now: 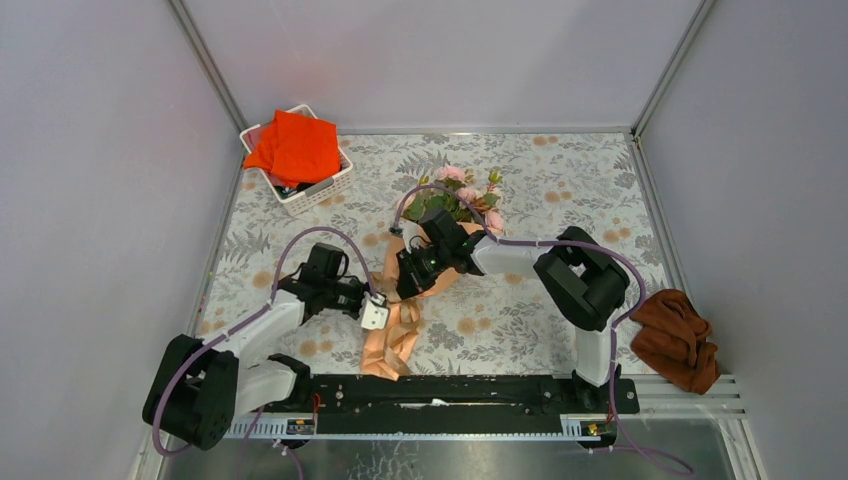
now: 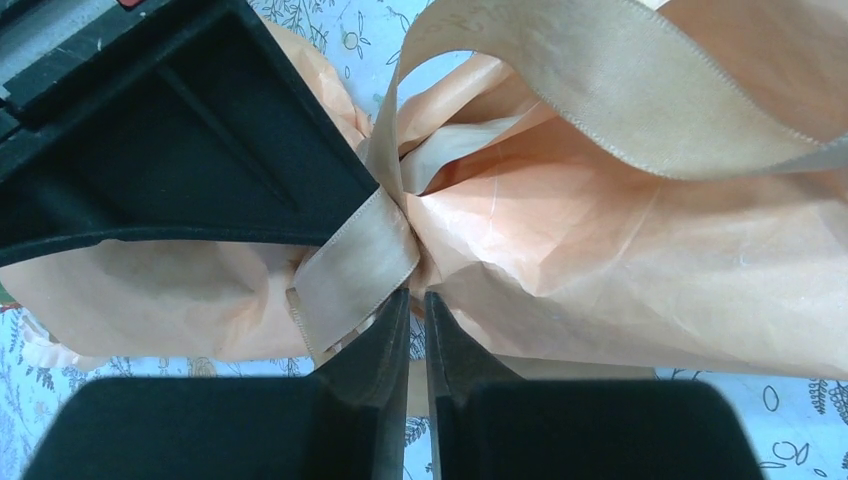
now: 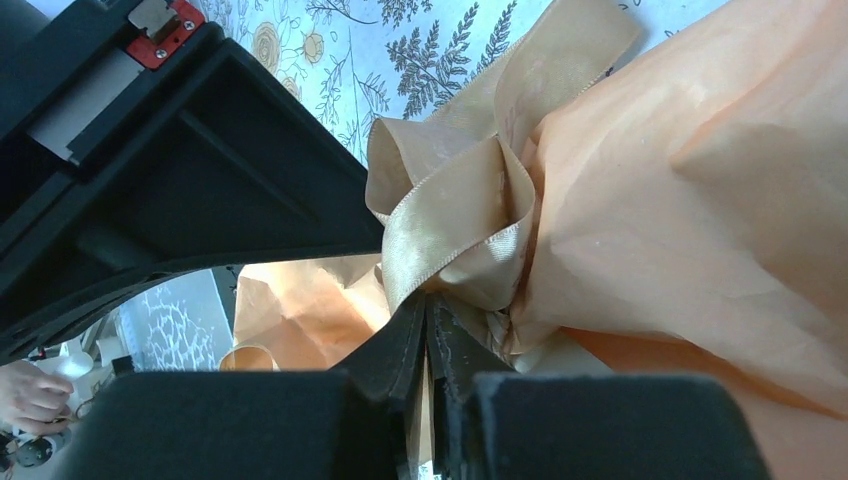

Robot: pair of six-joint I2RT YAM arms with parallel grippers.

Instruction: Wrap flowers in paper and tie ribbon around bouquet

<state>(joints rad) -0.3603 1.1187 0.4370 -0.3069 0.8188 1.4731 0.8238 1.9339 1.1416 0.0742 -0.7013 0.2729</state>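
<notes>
Grey walls box in a floral-print counter (image 1: 560, 190). A white basket (image 1: 325, 190) holding an orange-red cloth (image 1: 295, 148) sits in the far left corner, and a rust-brown cloth (image 1: 680, 340) lies off at the right edge. Mid-counter lies the bouquet (image 1: 398, 335), its flowers (image 1: 462, 192) pointing away from me and the cone's tail trailing toward the arm bases. The paper (image 2: 600, 250) is gathered tight at a waist. The ribbon (image 2: 365, 265) is cinched round that waist in a knot, with a loop standing up from it.

My left gripper (image 2: 415, 298) has its jaws clenched to a slit, tips right at the knot and, as best I can judge, nipping a fold of ribbon. The right gripper (image 3: 428, 300) is likewise pinched nearly flat, with the underside of a ribbon loop running into its tips.

As I read it, the bundle is light and will slide on the counter if I pull sideways. The ribbon has a satin sheen, so I expect it to slip through a lax pinch. I'd take it flat across its width, close to the knot. The paper looks thin and creased and would crumple or tear, so I'd keep off it. The stems are hidden inside the cone, and the rose heads are too fragile to hold.
</notes>
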